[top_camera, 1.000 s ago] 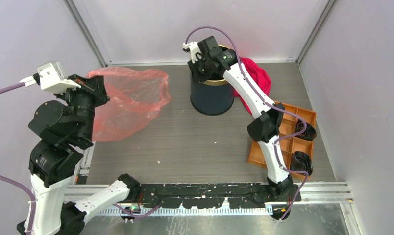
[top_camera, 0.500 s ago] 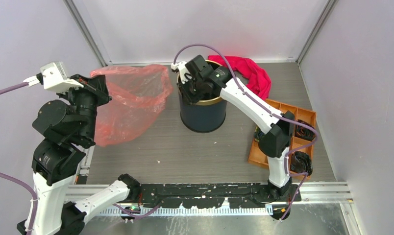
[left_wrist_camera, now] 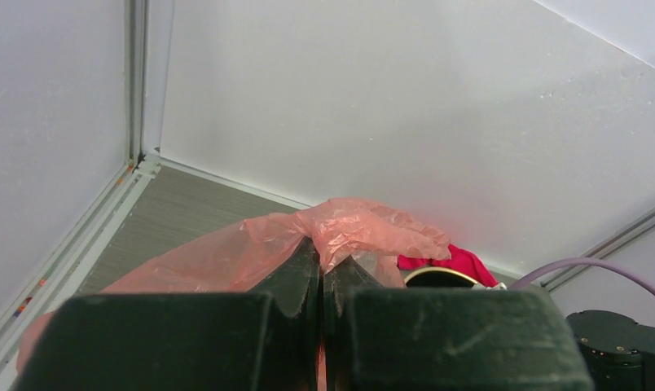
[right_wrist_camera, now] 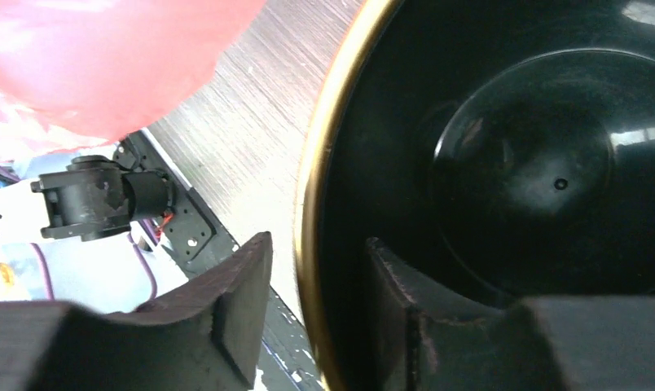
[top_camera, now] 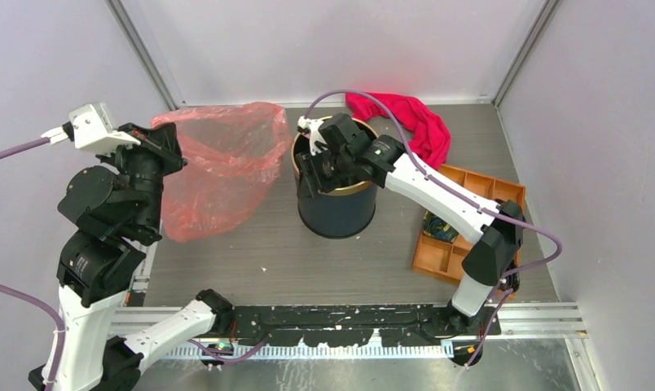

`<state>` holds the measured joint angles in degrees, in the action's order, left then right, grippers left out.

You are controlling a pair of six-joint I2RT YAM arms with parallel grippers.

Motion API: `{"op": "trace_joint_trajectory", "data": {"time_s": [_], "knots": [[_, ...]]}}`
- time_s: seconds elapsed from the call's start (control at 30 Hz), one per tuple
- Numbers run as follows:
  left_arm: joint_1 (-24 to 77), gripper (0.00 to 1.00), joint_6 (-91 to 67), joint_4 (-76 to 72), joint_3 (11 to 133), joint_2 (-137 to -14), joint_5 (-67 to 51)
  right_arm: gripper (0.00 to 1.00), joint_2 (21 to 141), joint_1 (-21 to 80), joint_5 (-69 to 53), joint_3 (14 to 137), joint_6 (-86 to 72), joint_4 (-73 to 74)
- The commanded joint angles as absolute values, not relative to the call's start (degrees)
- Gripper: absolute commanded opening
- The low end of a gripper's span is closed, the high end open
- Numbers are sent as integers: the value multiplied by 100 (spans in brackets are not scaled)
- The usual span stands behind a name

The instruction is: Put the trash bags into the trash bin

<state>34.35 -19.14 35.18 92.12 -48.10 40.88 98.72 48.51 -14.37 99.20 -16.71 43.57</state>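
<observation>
The red-pink trash bag (top_camera: 214, 163) hangs open from my left gripper (top_camera: 165, 142), which is raised at the left and shut on the bag's edge. In the left wrist view the film (left_wrist_camera: 365, 232) bunches up between the closed fingers of that gripper (left_wrist_camera: 322, 265). The navy trash bin (top_camera: 336, 212) stands upright in the middle of the table, just right of the bag. My right gripper (top_camera: 309, 169) straddles the bin's left rim. In the right wrist view its gold rim (right_wrist_camera: 316, 187) runs between the fingers of that gripper (right_wrist_camera: 316, 240), one outside and one inside the black interior.
A magenta cloth (top_camera: 406, 122) lies at the back right behind the bin, also showing in the left wrist view (left_wrist_camera: 459, 262). An orange compartment tray (top_camera: 438, 252) with dark items sits at the right. Walls close in on the left, back and right.
My right gripper has dragged the bin left and toward the near side, closer to the bag. The magenta cloth is now uncovered behind it. The left gripper and bag have barely moved.
</observation>
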Motion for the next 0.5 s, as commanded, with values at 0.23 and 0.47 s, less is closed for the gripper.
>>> {"op": "trace_joint_trajectory", "data": {"time_s": [0.23, 0.47], "knots": [[3408, 0, -1823, 2790, 9196, -4850, 3730, 87, 9037, 5039, -892, 9714, -2524, 3732], [3397, 1, -1852, 2306, 9141, -4852, 3399, 92, 8363, 5045, -425, 9429, -2782, 3370]]}}
